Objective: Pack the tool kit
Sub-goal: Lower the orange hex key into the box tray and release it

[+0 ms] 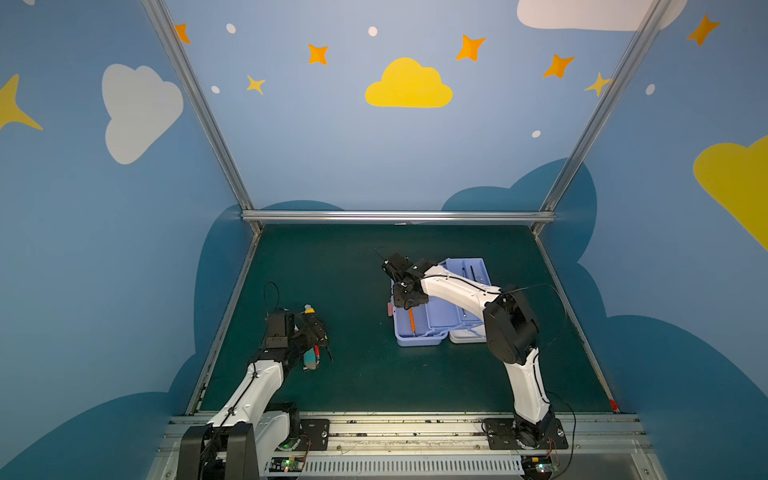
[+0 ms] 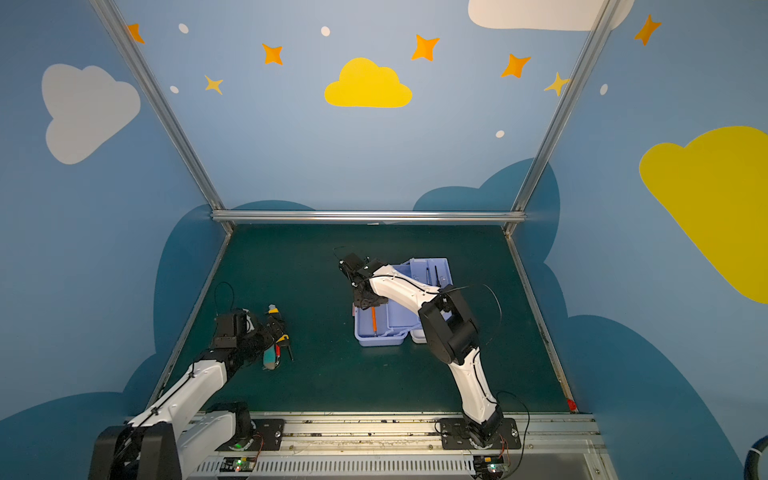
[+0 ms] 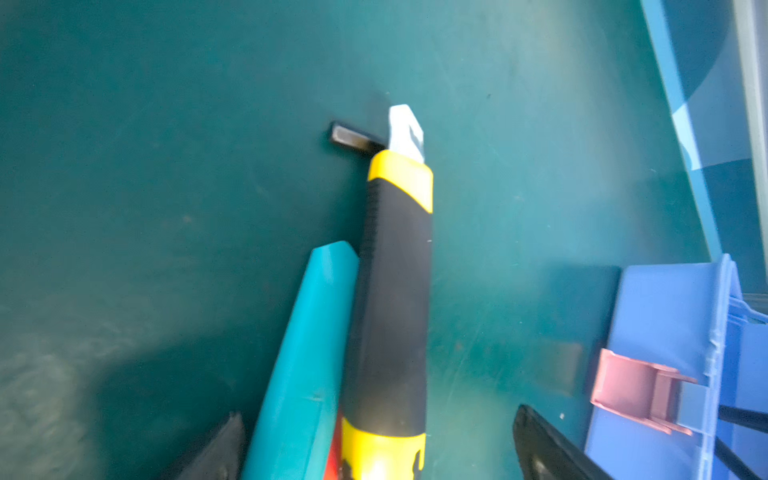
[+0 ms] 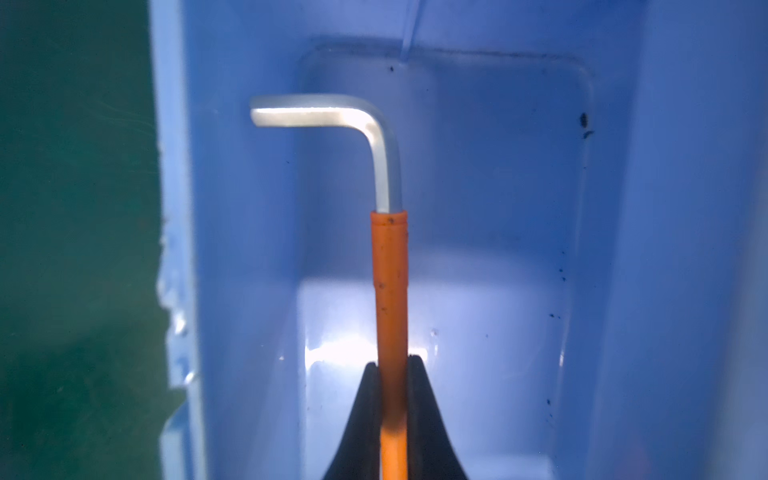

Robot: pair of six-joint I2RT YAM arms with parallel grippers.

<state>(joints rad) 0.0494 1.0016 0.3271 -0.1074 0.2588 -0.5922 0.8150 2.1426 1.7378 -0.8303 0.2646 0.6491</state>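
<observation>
The right claw (image 4: 392, 368) is clamped on the orange wrench (image 4: 390, 286), whose bent metal end sticks out ahead. It is held lengthwise over the left compartment of the case (image 1: 419, 343), near the centre in both top views, probably so the wrench lands flat. The left claw (image 3: 376, 415), spread wide, straddles the teal knife (image 3: 307, 353) and black-and-yellow cutter (image 3: 395, 270) on the table (image 1: 353, 374), left of centre.

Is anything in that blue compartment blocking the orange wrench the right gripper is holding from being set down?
Nothing visible does. The right gripper is shut on the orange wrench, and the compartment floor around it looks bare in the right wrist view.
</observation>
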